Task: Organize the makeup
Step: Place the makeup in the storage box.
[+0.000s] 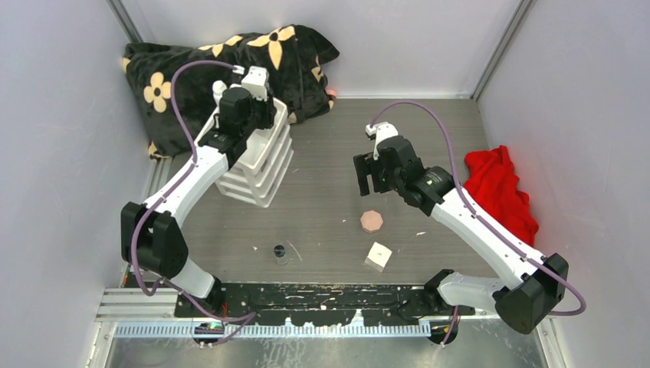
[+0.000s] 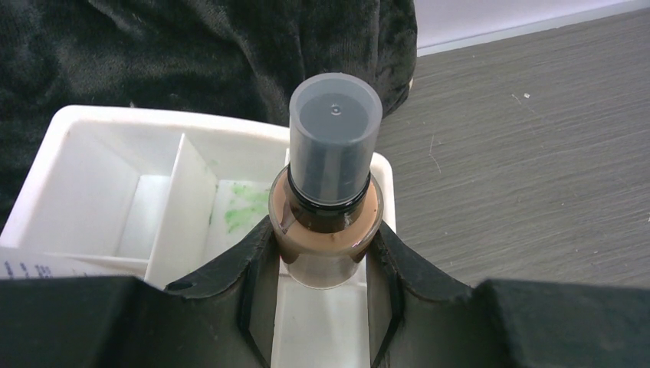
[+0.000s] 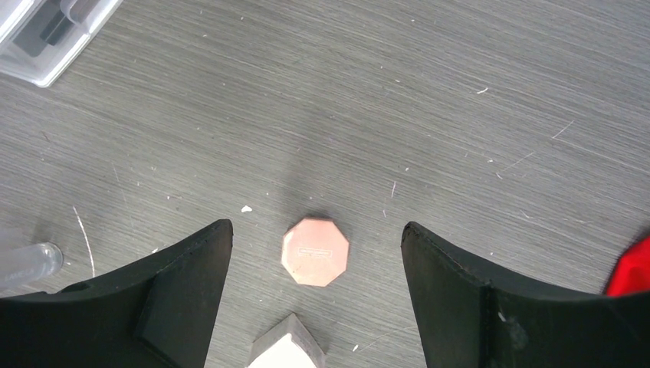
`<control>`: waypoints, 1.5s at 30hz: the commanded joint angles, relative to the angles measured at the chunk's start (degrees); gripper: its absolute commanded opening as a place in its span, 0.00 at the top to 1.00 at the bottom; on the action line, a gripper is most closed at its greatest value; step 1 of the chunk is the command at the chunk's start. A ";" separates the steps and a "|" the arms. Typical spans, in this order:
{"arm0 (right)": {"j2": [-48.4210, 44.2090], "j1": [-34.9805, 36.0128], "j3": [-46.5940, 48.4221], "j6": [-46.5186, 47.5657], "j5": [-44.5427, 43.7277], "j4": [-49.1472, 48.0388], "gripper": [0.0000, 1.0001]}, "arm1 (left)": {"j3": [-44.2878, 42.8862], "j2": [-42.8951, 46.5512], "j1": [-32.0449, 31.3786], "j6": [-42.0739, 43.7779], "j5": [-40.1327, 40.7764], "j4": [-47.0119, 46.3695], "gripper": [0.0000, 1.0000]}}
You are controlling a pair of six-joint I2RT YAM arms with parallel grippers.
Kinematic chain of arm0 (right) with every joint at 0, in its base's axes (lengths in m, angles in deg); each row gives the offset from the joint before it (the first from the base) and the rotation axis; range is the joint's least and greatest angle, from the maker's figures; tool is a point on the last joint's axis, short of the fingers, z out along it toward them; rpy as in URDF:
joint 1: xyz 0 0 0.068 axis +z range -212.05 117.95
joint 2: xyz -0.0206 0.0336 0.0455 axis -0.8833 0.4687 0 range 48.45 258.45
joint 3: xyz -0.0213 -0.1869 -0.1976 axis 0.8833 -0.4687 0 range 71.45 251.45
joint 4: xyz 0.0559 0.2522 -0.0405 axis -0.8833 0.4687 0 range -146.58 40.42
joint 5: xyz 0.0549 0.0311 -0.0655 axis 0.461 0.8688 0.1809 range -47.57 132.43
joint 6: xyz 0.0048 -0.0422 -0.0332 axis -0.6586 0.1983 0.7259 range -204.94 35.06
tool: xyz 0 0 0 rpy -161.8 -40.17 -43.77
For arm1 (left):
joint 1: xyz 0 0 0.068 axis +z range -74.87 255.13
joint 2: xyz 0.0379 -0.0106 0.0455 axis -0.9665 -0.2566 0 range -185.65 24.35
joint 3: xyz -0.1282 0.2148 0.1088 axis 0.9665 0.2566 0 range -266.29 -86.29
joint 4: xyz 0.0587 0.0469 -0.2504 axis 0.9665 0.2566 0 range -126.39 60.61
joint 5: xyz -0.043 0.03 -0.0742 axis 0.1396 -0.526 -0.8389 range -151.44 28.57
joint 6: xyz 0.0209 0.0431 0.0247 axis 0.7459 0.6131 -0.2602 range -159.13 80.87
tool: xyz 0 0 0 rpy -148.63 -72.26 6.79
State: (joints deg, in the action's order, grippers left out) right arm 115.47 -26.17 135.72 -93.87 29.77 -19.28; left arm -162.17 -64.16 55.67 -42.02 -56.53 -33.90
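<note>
1. Left fingers (image 2: pixel 230 280) are clamping the tan bottle (image 2: pixel 326 249) around its body, dark cap (image 2: pixel 335 134) pointing back toward the wrist. The bottle is hanging over the top tray of the white drawer box (image 2: pixel 92 123), beside the green-stained compartment (image 2: pixel 241 203).
2. Risk: the fingers are pinching a round, smooth body. A fast descent or an early release could be letting the bottle twist or slip.
3. Risk: the divider (image 2: pixel 180 207) and the rim are standing close. The bottle's base may be catching on either one and toppling out onto the surface (image 3: pixel 460 115). The fingers may also be striking the walls on opening.
4. Right fingers (image 3: pixel 180 276) are spread wide and holding nothing. They are hovering over the pink-brown compact (image 3: pixel 314 251), which is lying flat on the surface, roughly centred between them.
5. Risk: the compact is looking thin and flat, so the fingertips may be scraping the surface or pushing it instead of pinching it. The white cube (image 3: pixel 287 353) is sitting just beside it and could be getting nudged.
6. The clear jar (image 1: pixel 280 251) is standing apart to the left. The red cloth (image 1: pixel 498 188) and the black floral cloth (image 1: pixel 230 69) are lying at the margins, blocking neither arm.
</note>
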 commanded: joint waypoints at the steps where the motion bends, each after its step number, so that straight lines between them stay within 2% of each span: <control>1: 0.20 -0.28 0.13 0.34 1.70 -2.93 0.15 | -4.44 -1.46 0.32 -1.32 -1.77 -4.55 1.00; 13: -0.22 -0.72 -0.20 0.56 2.19 -2.75 0.15 | -9.90 -8.57 0.35 -0.30 -3.67 -2.04 1.00; 18: -0.05 -0.90 -0.27 0.47 2.49 -2.75 0.15 | -9.39 -10.05 0.35 0.25 -3.45 -1.44 0.99; 25: 0.79 -0.99 -0.14 0.32 3.36 -3.02 0.15 | -4.18 -7.24 0.34 0.42 -2.61 -3.18 1.00; 37: 1.91 -1.18 -0.38 -0.20 5.27 -3.81 0.15 | -2.56 1.17 0.38 1.03 0.00 -0.93 1.00; 45: 1.32 -1.20 -0.98 -0.31 5.82 -3.62 0.15 | -1.68 1.61 0.65 0.70 2.65 -0.46 1.00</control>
State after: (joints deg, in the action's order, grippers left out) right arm 117.48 -27.04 135.17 -93.91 35.10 -20.55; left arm -164.20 -65.30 55.84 -41.48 -56.09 -32.59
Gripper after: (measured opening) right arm 0.848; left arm 0.382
